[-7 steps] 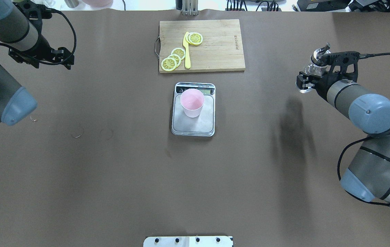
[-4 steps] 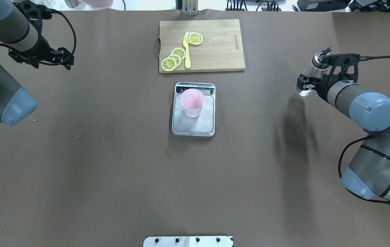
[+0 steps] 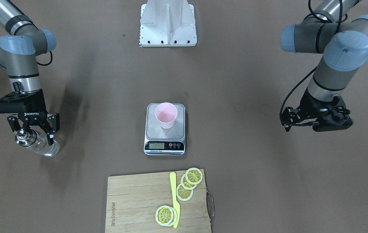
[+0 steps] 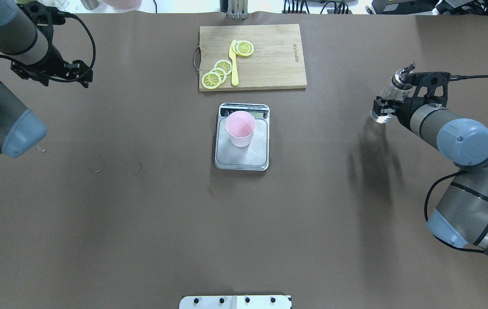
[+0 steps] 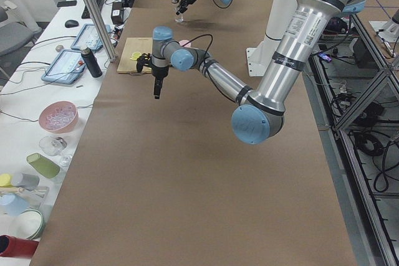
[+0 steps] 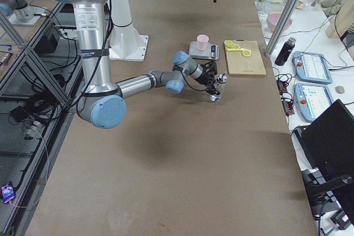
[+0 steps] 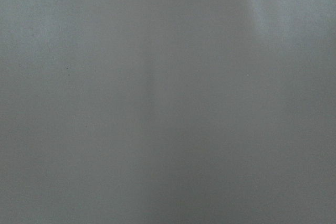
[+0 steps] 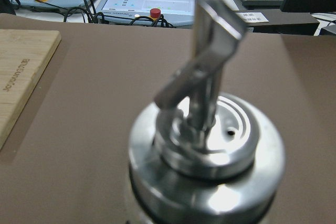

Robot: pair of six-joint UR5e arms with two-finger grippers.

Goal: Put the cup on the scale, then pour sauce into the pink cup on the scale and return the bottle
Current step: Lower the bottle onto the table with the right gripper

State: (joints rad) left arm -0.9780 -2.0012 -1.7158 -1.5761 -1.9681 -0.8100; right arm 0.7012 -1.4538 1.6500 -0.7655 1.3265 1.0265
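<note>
The pale pink cup (image 4: 240,126) stands upright on the scale (image 4: 244,159) at the table's middle, also in the front view (image 3: 166,115). My right gripper (image 4: 384,104) is shut on the glass bottle (image 4: 380,115) at the table's right side, far from the scale. In the front view the bottle (image 3: 46,147) hangs steeply tilted, its base close to the table; I cannot tell if they touch. Its silver spout cap (image 8: 205,150) fills the right wrist view. My left gripper (image 4: 51,71) hovers at the far left, empty; its fingers are open.
A wooden cutting board (image 4: 269,64) lies behind the scale, with lemon slices (image 4: 222,66) and a yellow knife (image 4: 234,64) on it. The robot's base plate (image 4: 235,301) sits at the near edge. The left wrist view shows only blank grey.
My right gripper has moved a little toward the robot and down with the bottle. The cup, the scale and the left arm have not moved.
</note>
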